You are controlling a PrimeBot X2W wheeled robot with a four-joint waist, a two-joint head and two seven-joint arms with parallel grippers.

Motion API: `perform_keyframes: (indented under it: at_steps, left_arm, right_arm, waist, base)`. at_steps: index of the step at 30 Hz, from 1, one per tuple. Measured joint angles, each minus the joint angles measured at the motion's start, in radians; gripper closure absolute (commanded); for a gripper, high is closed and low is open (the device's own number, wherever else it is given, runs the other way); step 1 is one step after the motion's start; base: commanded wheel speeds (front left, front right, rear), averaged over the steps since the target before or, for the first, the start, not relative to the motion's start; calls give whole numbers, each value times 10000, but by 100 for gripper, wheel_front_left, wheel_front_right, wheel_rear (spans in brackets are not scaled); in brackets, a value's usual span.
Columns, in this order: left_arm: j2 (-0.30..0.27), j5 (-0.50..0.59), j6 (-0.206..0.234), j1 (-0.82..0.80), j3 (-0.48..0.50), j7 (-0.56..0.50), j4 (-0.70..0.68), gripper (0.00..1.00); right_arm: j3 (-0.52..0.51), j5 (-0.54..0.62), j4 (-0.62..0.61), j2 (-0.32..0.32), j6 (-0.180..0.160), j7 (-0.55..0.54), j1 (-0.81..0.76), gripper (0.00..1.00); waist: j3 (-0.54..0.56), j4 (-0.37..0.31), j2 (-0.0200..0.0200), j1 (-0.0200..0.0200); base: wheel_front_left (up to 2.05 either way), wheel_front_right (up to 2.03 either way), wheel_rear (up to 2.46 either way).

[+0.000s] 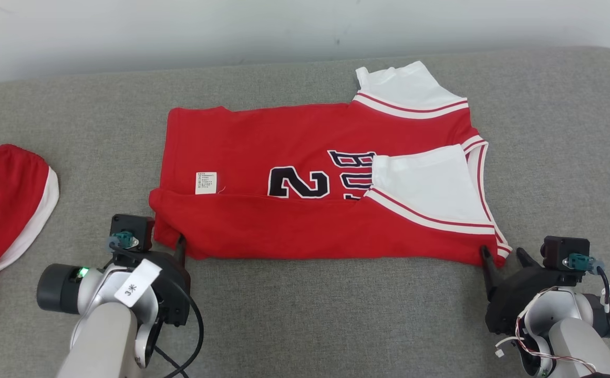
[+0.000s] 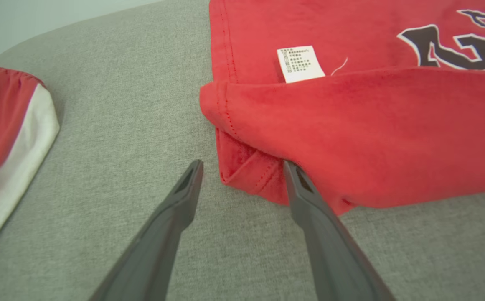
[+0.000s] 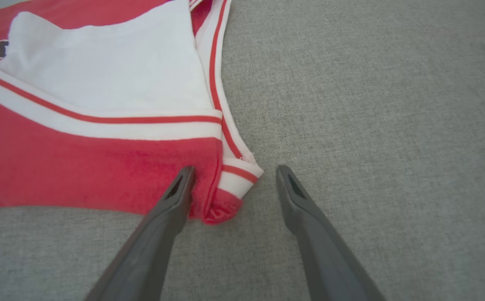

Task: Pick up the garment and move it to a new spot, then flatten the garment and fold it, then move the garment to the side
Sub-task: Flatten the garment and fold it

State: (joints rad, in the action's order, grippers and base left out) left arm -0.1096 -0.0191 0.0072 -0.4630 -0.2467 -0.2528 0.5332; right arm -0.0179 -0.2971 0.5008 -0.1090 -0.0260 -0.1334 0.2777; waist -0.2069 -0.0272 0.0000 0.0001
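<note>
The garment (image 1: pixel 283 157) is a red jersey with white trim and a black number, lying across the grey surface with its near long edge folded over itself. My left gripper (image 1: pixel 167 245) is open at the garment's near left corner; in the left wrist view that folded corner (image 2: pixel 250 175) lies between the two fingers of the left gripper (image 2: pixel 243 166). My right gripper (image 1: pixel 503 253) is open at the near right corner. In the right wrist view the striped corner of the garment (image 3: pixel 229 184) sits between the spread fingers of the right gripper (image 3: pixel 234 169), with the left finger over the red cloth.
A second red and white piece of clothing (image 1: pixel 5 210) lies at the far left, also in the left wrist view (image 2: pixel 8 138). The grey padded surface (image 1: pixel 336 315) stretches bare in front of the garment and to its right. A pale wall (image 1: pixel 178 31) runs behind.
</note>
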Motion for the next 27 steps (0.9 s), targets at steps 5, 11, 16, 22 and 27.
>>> perform_keyframes:
  at_steps: [5, 11, 16, 22, 27]
  left_arm:
    - [59, 29, -267, -32, -326, 69, 144, 0]
    - [102, 29, -360, -341, -370, 79, 332, 0]
    - [-10, 29, -537, -373, -418, 100, 593, 0]
    - [19, 15, -604, -373, -443, 58, 813, 0]
    - [-33, 13, -502, -428, -297, 21, 890, 0]
  right_arm:
    - [13, 0, 65, 0, 2, 0, 35, 0]
    - [98, 0, 113, 2, 17, 0, 156, 0]
    - [167, 0, 161, 56, 84, 0, 221, 0]
    - [148, -2, 173, 56, 84, 4, 221, 0]
    - [186, -4, 198, 59, 140, 2, 221, 13]
  waist:
    - [23, 21, 0, 0]
    - [-2, -15, 0, 0]
    - [-20, -149, 0, 0]
    - [-51, -238, 0, 0]
    - [-83, -277, 0, -1]
  base:
    - [0, 0, 0]
    - [0, 0, 0]
    - [0, 0, 0]
    - [0, 0, 0]
    - [0, 0, 0]
